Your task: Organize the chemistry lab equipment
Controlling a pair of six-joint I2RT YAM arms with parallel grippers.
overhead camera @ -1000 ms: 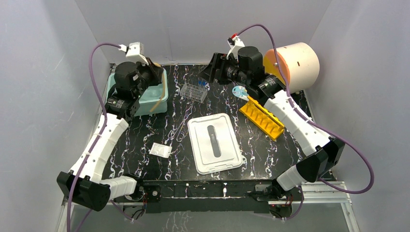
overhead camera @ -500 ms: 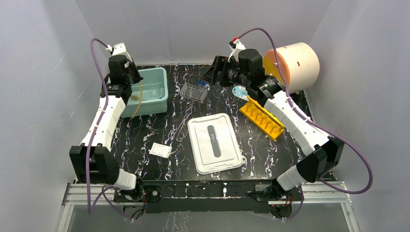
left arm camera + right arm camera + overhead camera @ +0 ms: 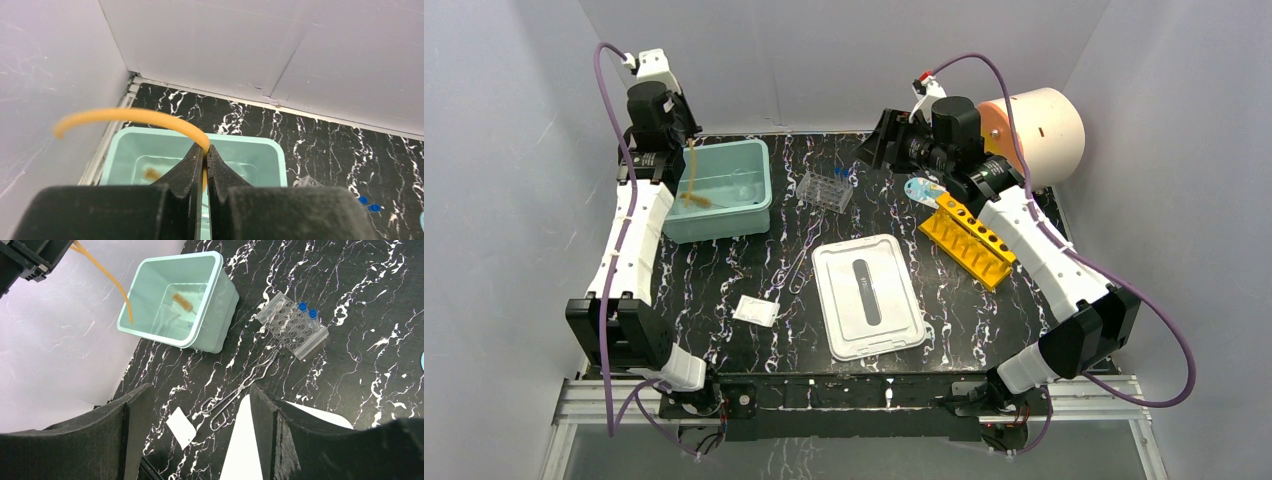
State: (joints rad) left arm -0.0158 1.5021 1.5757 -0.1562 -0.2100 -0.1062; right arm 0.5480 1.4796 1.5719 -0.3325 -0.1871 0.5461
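The left gripper (image 3: 205,150) is pinching springy tan rubber tubing (image 3: 130,116), risking it flopping outside the teal bin (image 3: 724,222); the right gripper (image 3: 196,407) is gaping empty.

Left fingers (image 3: 197,162) are over the far-left corner of the counter (image 3: 724,270). Tubing (image 3: 692,178) is pinched between them and hangs into the bin (image 3: 749,215) directly below. A small brush (image 3: 182,302) lies in the bin. Tube rack (image 3: 824,190) sits between left and right fingers (image 3: 135,415). Tongs (image 3: 794,262) are just nearer than the rack, packet (image 3: 755,311) nearer still. Lid (image 3: 867,295) is mid-counter, nearer than both. Slotted rack (image 3: 969,238) is right of and nearer than the right fingers, drum (image 3: 1034,130) to their right.
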